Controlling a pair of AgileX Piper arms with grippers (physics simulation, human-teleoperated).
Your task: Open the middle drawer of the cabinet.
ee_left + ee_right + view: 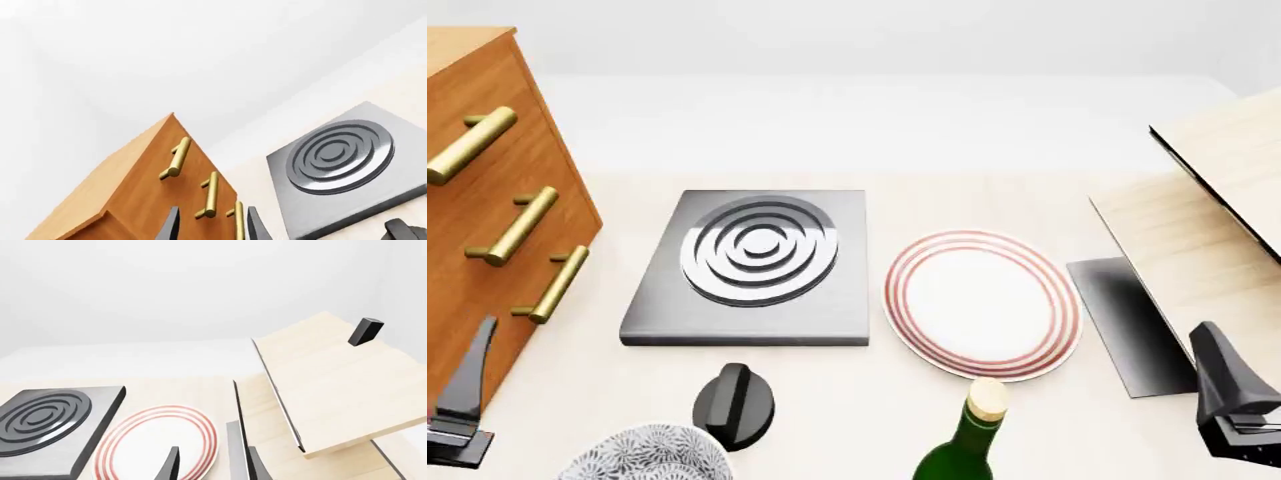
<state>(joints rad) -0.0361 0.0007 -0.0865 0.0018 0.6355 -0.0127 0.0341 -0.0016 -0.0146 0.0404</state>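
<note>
Closest to the robot, at the near edge of the table, sit a speckled bowl (647, 455), a black knob (734, 402) and a green bottle (968, 445) with a tan cork. The left gripper (212, 227) waits low at the near left, and its fingers are spread apart with nothing between them. The right gripper (212, 466) waits low at the near right, also spread apart and holding nothing. A bit farther out lie a grey burner plate (754, 270) with rings on it and a white plate (981, 302) with red rings. A pale wooden box (1214, 220) with its lid up stands on the right. On the far left stands the cabinet (467, 290), big and orange-brown, with three brass handles, one above the other. The middle drawer (487, 205) is the second one, and it looks shut, level with the other two. The job looks like it is just starting: the left gripper is near the cabinet but not touching it. Next, it likely needs to go up and forward until the middle brass handle (518, 226) is between its fingers, then squeeze and pull straight back.
</note>
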